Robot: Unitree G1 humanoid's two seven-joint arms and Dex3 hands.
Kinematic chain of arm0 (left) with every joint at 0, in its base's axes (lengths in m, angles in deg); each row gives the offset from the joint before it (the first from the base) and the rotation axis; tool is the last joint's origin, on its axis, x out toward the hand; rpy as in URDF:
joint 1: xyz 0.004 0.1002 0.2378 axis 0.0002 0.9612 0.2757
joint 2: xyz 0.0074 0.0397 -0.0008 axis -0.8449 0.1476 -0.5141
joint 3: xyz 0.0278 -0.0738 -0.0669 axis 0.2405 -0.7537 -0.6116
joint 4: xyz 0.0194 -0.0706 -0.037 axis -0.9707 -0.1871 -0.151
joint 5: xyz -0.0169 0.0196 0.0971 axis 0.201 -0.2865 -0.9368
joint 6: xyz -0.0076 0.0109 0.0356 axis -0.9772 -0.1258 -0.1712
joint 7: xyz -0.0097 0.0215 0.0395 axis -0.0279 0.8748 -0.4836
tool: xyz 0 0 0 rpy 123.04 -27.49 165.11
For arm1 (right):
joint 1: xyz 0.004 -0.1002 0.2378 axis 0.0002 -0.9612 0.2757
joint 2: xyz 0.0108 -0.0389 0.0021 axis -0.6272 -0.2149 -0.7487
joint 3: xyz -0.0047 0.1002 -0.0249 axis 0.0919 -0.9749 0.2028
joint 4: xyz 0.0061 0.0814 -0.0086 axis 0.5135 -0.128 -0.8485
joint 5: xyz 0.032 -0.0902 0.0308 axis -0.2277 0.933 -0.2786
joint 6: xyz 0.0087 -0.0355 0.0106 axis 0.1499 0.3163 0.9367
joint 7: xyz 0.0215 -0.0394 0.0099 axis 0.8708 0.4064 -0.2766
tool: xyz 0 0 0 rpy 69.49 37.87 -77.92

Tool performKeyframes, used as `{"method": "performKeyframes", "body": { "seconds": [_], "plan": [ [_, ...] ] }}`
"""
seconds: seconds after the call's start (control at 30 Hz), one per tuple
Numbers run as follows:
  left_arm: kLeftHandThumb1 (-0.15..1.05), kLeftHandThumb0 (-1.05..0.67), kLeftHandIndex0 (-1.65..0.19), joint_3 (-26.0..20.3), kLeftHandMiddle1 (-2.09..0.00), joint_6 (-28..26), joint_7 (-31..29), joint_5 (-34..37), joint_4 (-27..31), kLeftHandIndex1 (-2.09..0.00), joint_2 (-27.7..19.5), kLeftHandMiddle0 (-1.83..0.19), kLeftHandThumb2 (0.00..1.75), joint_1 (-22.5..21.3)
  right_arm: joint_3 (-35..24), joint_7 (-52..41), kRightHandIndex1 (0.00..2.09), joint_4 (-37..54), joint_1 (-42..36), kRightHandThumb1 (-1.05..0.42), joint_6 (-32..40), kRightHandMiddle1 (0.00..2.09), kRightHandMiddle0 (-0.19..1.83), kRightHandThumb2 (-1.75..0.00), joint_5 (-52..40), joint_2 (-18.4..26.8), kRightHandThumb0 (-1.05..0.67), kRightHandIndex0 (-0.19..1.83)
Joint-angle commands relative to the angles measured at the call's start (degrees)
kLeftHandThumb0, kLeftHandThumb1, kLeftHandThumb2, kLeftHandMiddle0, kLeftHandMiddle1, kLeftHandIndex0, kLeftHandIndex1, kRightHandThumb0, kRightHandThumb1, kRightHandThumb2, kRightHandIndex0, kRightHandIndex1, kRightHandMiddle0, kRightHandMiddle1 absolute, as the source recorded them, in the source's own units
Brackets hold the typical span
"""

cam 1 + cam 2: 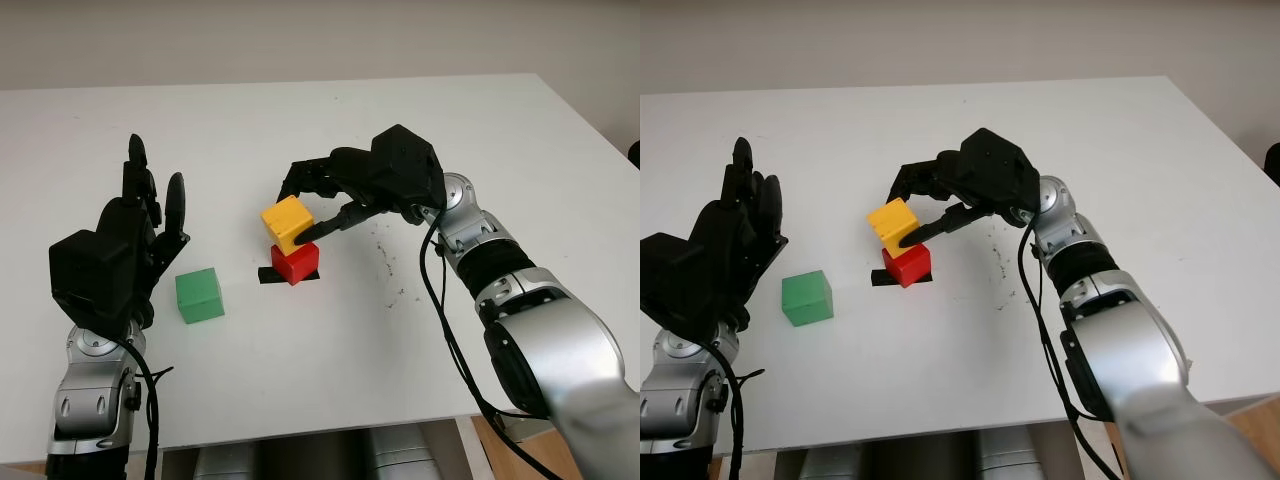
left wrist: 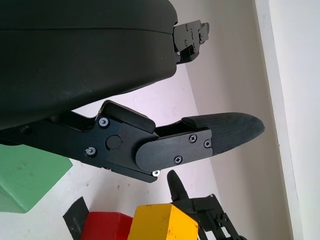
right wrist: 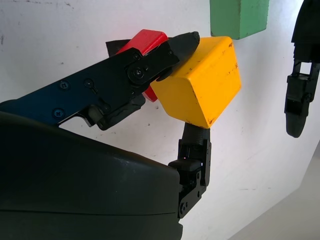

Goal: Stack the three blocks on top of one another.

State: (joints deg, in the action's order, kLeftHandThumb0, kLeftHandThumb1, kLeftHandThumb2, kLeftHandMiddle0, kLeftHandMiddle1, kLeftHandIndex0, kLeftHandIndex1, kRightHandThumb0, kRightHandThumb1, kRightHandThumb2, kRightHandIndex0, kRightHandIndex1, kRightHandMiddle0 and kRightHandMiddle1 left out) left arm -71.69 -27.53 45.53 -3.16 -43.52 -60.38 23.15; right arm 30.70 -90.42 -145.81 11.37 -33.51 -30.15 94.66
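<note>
- Left eye view: yellow block at table centre, sitting on or just above the red block, skewed and overhanging it to the left and far side; contact between the two not certain.
- Pinched by the right hand: one finger along the near right face, others curled round the far side; confirmed in the right wrist view, one finger across one face of the yellow block, another against the opposite side.
- Red block resting on a black patch of tape, just below and near of the yellow one.
- Green block alone on the table, to the left and a little nearer, well apart from the pair.
- Left hand open, raised just left of the green block, holding nothing, fingers pointing to the far side.
- White table beneath everything, a few dark specks right of the red block.
- Step in hand, by judgement: second block being placed on the first; stack not yet settled, third block untouched.
- Next move likely calls for squaring the yellow block over the red, lowering until seated, then easing the fingers off sideways without dragging it.
- After that, green block to be picked up and set on top, probably by the left hand, being nearest.
- Risk: overhang as it stands could tip the yellow block on release.
</note>
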Motion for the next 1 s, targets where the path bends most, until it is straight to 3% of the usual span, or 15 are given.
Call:
{"method": "performKeyframes", "body": {
  "seconds": [0.0, 0.97],
  "plan": [
    [1.05, -0.81, 0.19, -0.1, 0.00, 0.3, -0.1, 0.1, 0.9, 0.00, 0.0, 0.19, 0.64, 0.2, -0.7, 0.2, 0.06, -0.1, 0.7, -0.92, -0.5, 1.51, 0.41, -0.05, -0.3, 0.1, -0.50, 0.19],
    [1.05, -0.81, 0.19, -0.3, 0.00, -0.7, -0.3, -0.2, 1.5, 0.00, -0.5, 0.19, 0.65, 0.2, 3.0, 4.8, 0.05, 0.4, -0.7, -0.92, -3.6, 1.48, 0.41, -0.06, 6.0, 0.9, -0.51, 0.20]
  ]
}}
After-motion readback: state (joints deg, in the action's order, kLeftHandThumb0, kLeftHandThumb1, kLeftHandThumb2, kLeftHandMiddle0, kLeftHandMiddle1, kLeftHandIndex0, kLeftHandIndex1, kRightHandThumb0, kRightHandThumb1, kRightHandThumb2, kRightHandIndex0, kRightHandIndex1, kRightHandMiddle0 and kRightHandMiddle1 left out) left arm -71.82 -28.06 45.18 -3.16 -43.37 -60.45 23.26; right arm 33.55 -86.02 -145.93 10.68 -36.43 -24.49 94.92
